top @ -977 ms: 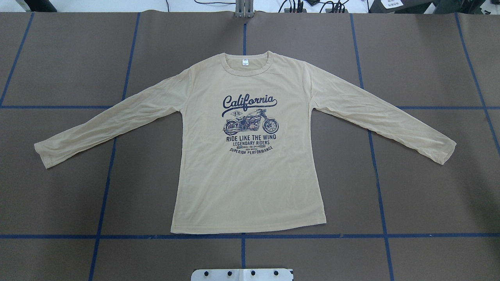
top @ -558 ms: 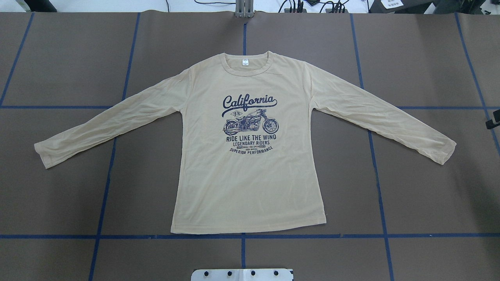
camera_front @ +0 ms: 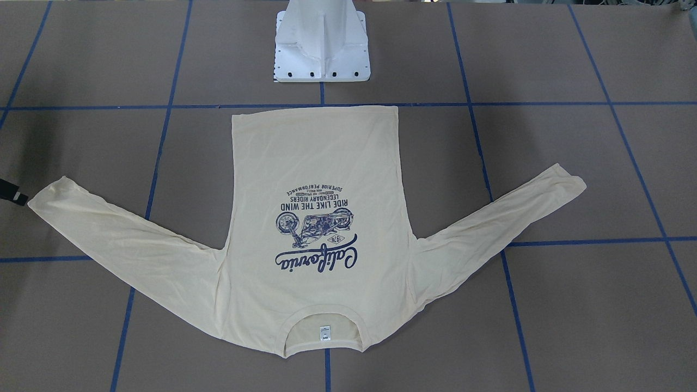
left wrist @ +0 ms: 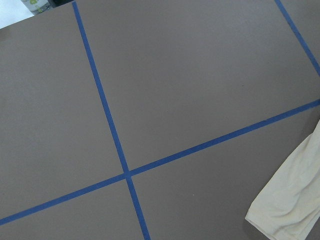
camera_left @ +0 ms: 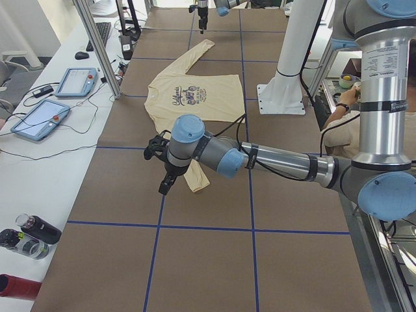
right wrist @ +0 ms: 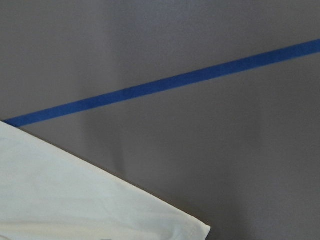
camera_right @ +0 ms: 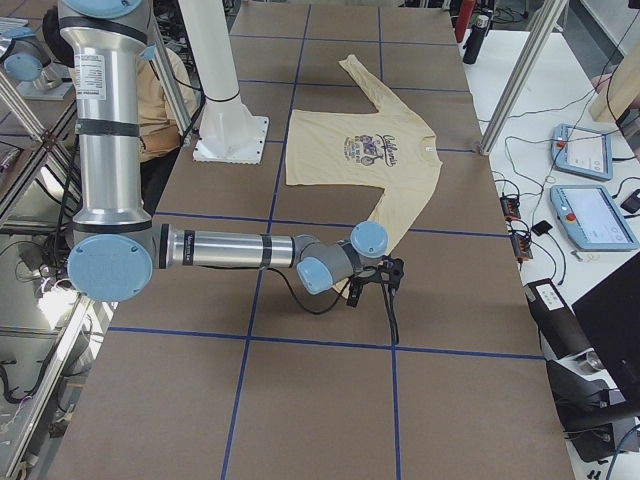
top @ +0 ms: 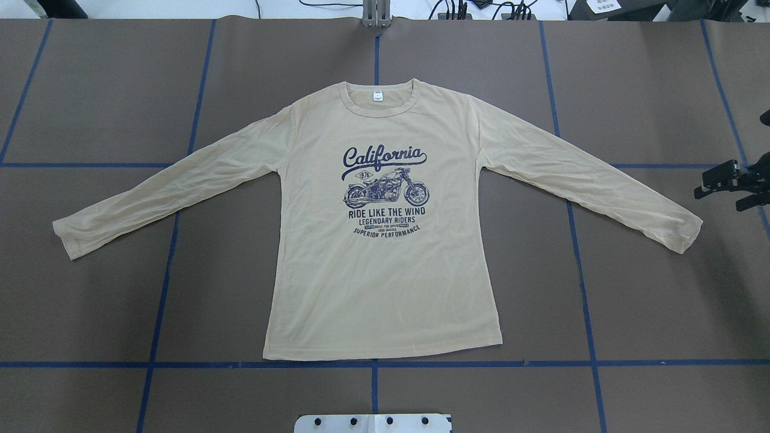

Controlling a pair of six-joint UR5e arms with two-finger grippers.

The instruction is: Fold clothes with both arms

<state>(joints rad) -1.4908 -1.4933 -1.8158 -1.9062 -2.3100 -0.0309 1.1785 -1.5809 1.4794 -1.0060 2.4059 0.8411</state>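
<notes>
The clothes are one cream-yellow long-sleeved shirt (top: pixel 385 264) lying flat and print-up, with both sleeves spread out and the neck label at the far side. My right gripper (top: pixel 731 186) hangs just beyond the right sleeve cuff (top: pixel 686 231), apart from it, with its black fingers spread open and nothing between them. It also shows at the edge of the front-facing view as the right gripper (camera_front: pixel 13 193). My left gripper (camera_left: pixel 162 172) shows only in the exterior left view, above the left cuff (camera_left: pixel 198 182); it is open. The left wrist view catches that cuff (left wrist: pixel 290 200).
The white pedestal base (camera_front: pixel 321 49) stands just in front of the shirt's hem. Blue tape lines (top: pixel 373 364) grid the brown table. A side bench holds tablets (camera_left: pixel 39 117) and bottles (camera_left: pixel 26 237). A seated person (camera_left: pixel 344 110) is behind the robot.
My right gripper has come into the overhead view from the right edge and moved left toward the right cuff. The shirt has not moved.
</notes>
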